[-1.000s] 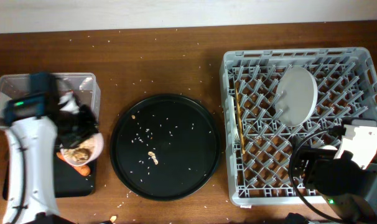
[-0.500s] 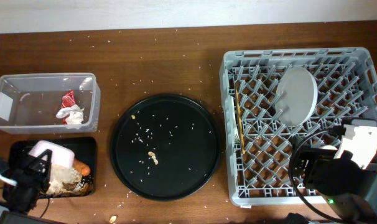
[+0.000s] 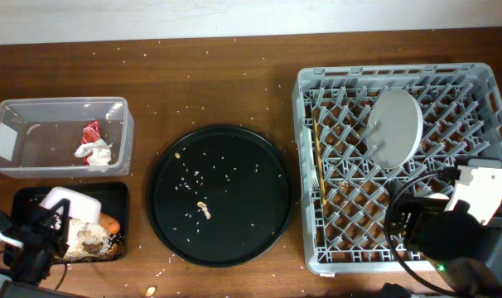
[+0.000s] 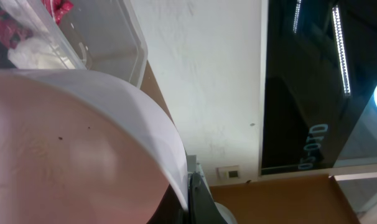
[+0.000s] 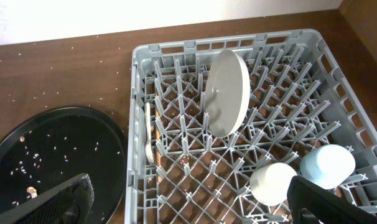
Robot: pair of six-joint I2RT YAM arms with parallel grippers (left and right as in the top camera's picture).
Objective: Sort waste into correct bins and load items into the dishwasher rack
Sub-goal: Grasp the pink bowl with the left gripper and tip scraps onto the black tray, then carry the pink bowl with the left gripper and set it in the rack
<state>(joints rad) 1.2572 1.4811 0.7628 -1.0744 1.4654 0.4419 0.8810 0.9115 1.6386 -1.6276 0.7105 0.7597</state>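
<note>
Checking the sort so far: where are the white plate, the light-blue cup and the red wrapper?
white plate (image 5: 228,93), right wrist view, middle of its face.
light-blue cup (image 5: 327,167), right wrist view, its top surface.
red wrapper (image 3: 91,131), overhead view, its middle.

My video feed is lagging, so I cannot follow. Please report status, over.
Left gripper shut on white bowl, tipped over black tray. Right gripper open, empty, above dishwasher rack. Plate, cream cup, blue cup racked. No obstruction seen.
</note>
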